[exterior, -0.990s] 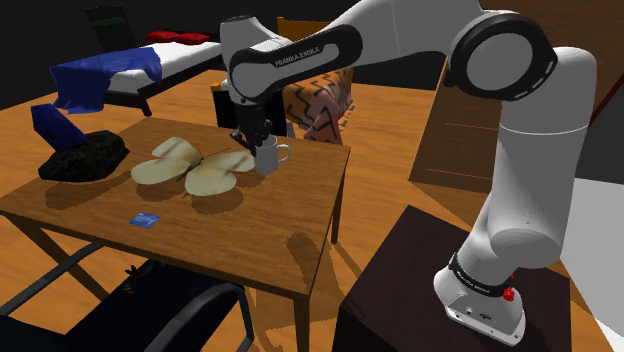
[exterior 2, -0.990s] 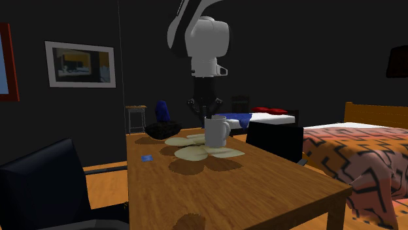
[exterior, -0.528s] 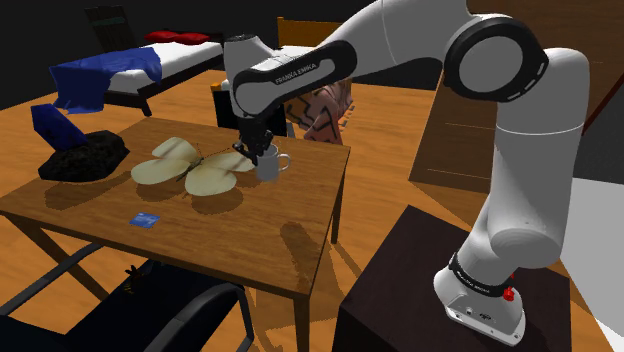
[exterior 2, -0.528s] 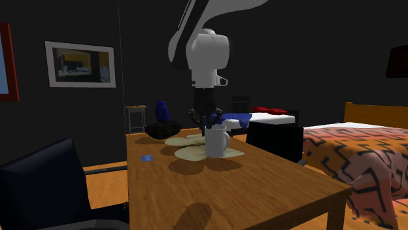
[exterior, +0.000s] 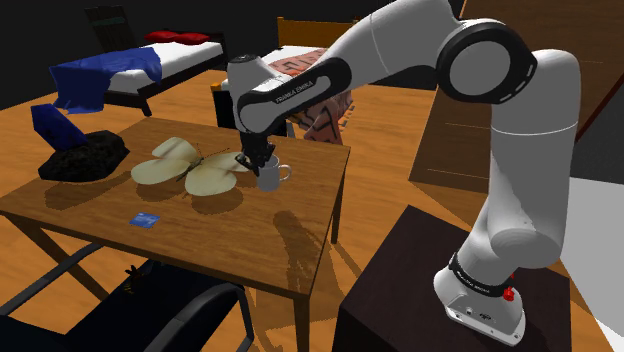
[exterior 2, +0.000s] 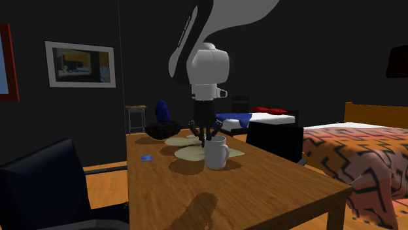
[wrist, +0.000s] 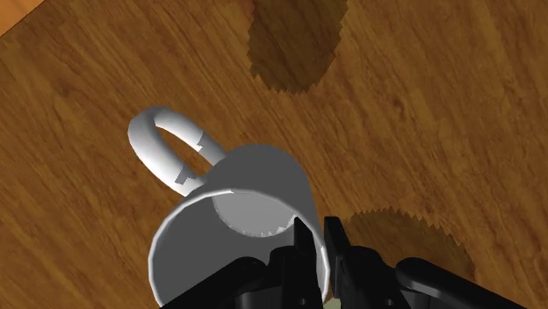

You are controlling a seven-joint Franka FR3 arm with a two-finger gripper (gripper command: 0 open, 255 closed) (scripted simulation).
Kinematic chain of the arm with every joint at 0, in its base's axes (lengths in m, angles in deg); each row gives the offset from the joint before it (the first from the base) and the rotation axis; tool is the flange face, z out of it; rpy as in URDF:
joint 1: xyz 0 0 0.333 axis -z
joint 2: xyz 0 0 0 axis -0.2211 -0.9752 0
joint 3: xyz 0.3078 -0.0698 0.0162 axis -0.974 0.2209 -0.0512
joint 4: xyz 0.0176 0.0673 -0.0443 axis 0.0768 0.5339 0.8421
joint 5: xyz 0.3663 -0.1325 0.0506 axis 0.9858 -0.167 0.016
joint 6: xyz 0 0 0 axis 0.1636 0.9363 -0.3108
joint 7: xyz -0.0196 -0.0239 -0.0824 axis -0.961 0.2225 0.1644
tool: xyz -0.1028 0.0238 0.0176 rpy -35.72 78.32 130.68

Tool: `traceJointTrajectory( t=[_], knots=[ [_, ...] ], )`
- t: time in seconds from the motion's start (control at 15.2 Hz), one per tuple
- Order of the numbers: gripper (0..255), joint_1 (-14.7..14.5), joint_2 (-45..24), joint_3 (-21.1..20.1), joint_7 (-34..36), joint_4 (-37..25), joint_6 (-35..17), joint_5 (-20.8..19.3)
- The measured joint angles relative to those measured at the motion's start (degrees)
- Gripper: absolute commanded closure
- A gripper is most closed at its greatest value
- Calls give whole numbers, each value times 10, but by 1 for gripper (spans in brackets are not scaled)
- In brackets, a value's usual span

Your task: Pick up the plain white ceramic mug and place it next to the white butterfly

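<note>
The gripper (wrist: 316,239) was nearly closed, and we saw it pinching the wall of the mug (wrist: 230,230), one black finger inside the rim and the other outside. The wrist view made that grip plain. In the shoulder view the fingers simply merged into the cup's mouth, and we could not have told the hold from there. The shoulder view gave us the butterfly (exterior: 195,165) instead: pale cream, wings spread flat on the wooden table (exterior: 300,235). The mug sat just beside its wing on the shoulder view's right. The mug was plain white, shading to grey, smooth and unmarked. Its loop handle (wrist: 162,145) pointed away from the butterfly. We could not tell whether its base touched the tabletop or hung just above it. In the second exterior view the mug covered part of the nearer wing. A dark lump (exterior: 85,158) and a small blue card (exterior: 146,219) lay well apart from it.
</note>
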Motion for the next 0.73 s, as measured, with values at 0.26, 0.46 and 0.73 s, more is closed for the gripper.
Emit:
traceJointTrajectory(
  t=[0.26, 0.46, 0.73],
  knots=[
    [255, 0, -12, 2, 3, 16, -27, -4],
    [255, -2, -24, 3, 6, 22, -46, -7],
    [255, -3, -37, 5, 10, 32, -68, -11]
  ],
)
